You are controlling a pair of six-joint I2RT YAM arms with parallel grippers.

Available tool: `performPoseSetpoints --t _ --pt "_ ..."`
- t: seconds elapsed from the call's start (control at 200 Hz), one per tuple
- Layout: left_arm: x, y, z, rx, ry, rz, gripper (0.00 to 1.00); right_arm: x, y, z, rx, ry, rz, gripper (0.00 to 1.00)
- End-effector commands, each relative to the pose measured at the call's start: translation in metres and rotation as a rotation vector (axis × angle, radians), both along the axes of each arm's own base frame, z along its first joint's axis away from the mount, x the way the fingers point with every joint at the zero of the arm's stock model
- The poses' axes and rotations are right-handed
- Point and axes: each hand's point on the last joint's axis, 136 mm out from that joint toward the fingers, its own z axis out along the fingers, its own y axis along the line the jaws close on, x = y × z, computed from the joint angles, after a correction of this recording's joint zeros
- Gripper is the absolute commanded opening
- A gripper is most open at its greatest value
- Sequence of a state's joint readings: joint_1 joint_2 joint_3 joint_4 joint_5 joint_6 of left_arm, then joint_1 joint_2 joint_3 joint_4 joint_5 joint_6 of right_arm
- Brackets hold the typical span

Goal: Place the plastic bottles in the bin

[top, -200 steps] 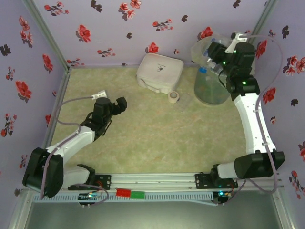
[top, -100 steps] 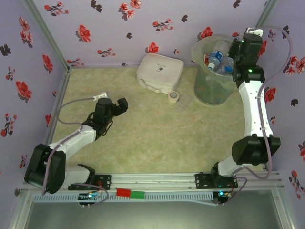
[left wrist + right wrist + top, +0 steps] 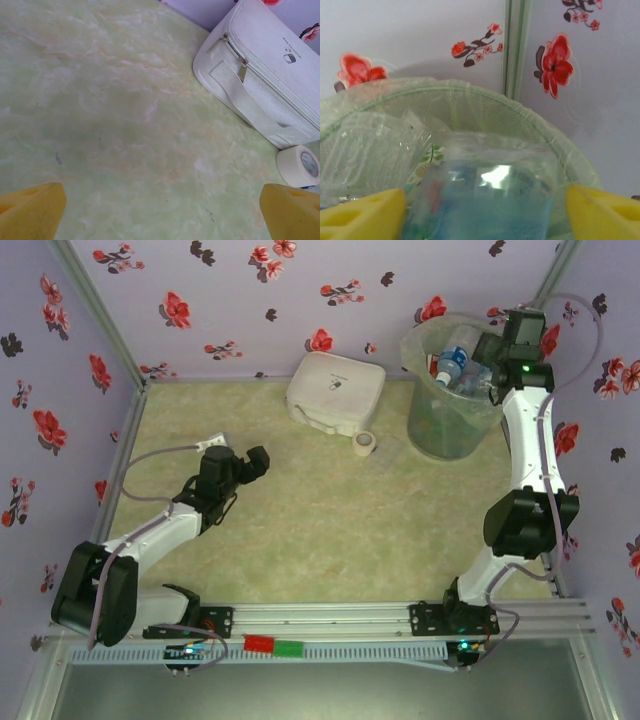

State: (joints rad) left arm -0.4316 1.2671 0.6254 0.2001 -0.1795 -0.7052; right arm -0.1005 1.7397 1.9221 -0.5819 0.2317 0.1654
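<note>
Where the right pincer [image 3: 485,217] hangs over the bin [image 3: 520,117], one clear bottle [image 3: 485,192] lies directly between its yellow fingertips [image 3: 365,215]. The bottle is blue-tinted low down, with a bright glare on its upper side. The pincer is spread wide, one tip on each side of the bottle. A gap shows at the right tip, and at the left tip I cannot tell whether pad and plastic touch. Left of the pincer sits a crumpled clear bottle [image 3: 370,150], with a scrap of green-printed label beside it. Just beyond the tips curves the bin's rim, translucent grey-green with a fine mesh texture, and a clear bag [image 3: 465,107] is draped over it. Past that rises the lilac wall [image 3: 420,30] with red flowers.

From above, the plastic bottles [image 3: 455,355] are heaped at the bin's mouth just ahead of the right pincer's tips. They are clear, with blue labels and one white cap in view. The bin is tall and round, and darker green toward its base.

Well apart from the bin, the left pincer [image 3: 160,215] hovers low over the pale green marbled counter [image 3: 125,125], spread wide with bare counter between its tips. Ahead of it and to its right lies a white box [image 3: 265,85] with a zip and a webbing strap. A tape roll [image 3: 300,165] rests just beside the box, near the right fingertip.
</note>
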Motion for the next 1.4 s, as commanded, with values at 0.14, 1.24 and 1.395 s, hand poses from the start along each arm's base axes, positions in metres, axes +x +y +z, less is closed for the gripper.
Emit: performPoseSetpoints --t 0.14,1.24,1.395 --pt "0.008 0.003 0.025 0.003 -0.04 0.001 1.0 -0.017 -0.002 0.072 -0.01 -0.14 -0.011 1.0" --pt "-0.007 0.152 0.017 0.594 -0.08 0.322 1.0 -0.141 0.153 -0.229 -0.3 0.163 0.278 1.0" --pt "-0.003 0.161 0.007 0.657 -0.084 0.339 1.0 -0.119 0.136 -0.239 -0.352 0.196 0.26 1.0"
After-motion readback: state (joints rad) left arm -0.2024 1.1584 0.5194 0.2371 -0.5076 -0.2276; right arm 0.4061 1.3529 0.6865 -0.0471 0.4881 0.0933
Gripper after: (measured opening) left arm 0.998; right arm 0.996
